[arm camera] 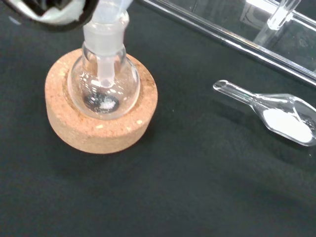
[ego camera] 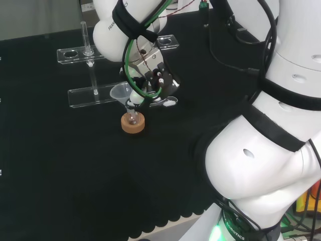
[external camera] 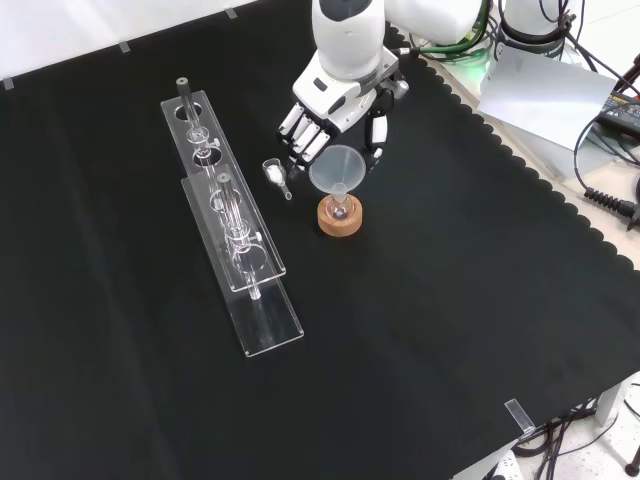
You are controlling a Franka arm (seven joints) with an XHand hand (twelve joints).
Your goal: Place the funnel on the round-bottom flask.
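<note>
Funnel (external camera: 338,170) clear, stem inside flask (arm camera: 103,81) neck; fingers (external camera: 300,128) slightly bent, spread.

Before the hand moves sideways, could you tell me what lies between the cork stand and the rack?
In the front view, a clear scoop holding white powder lies on the cloth between the cork stand and the rack.

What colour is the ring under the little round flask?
Light brown cork ring, with pale specks; the wrist view shows it best.

- hand (external camera: 335,112) low over the cloth, comes in from the top of front view
- fingers (external camera: 300,128) point down, slightly bent, spread
- thumb (external camera: 376,140) apart from them
- white arm (ego camera: 271,150) big at right of head view
</note>
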